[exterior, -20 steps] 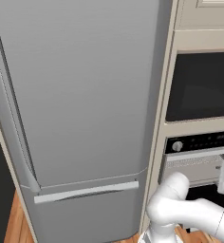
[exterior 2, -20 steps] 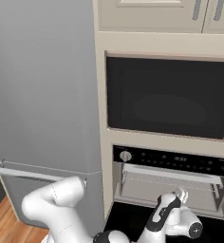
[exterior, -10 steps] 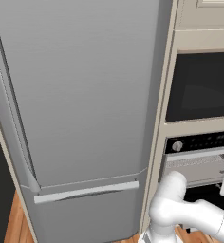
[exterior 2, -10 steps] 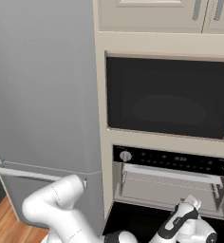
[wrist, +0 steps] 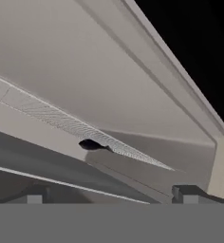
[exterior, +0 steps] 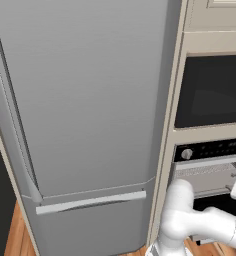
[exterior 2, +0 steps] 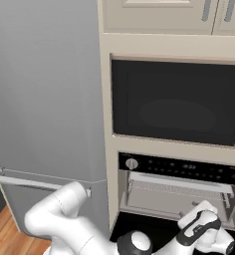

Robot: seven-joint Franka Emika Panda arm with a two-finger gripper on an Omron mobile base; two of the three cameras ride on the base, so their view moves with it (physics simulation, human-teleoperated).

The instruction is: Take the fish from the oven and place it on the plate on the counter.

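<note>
The oven (exterior 2: pixel 179 168) stands open, with its black control strip, a silver knob (exterior 2: pixel 132 163) and a wire rack (exterior 2: pixel 176 188) inside. In the hand view the rack (wrist: pixel 61 121) runs edge-on across the cavity. The fish (wrist: pixel 91 144) is a small dark shape lying on it, ahead of and above my fingers. My gripper (wrist: pixel 111 195) is open and holds nothing. My hand (exterior 2: pixel 205 228) hangs low at the right of the oven's mouth, over the lowered door (exterior 2: pixel 149 226). The plate and the counter are out of view.
A tall grey fridge (exterior: pixel 85 110) stands to the left of the oven column. A black-glass appliance (exterior 2: pixel 176 102) sits above the oven, with cream cabinets (exterior 2: pixel 159 15) higher up. Cream cavity walls (wrist: pixel 218 166) close in around the hand, and wood floor (exterior: pixel 15 240) shows at the lower left.
My hand has moved down and to the right across the oven's mouth, towards the cavity's right side. The oven and the fridge have not moved.
</note>
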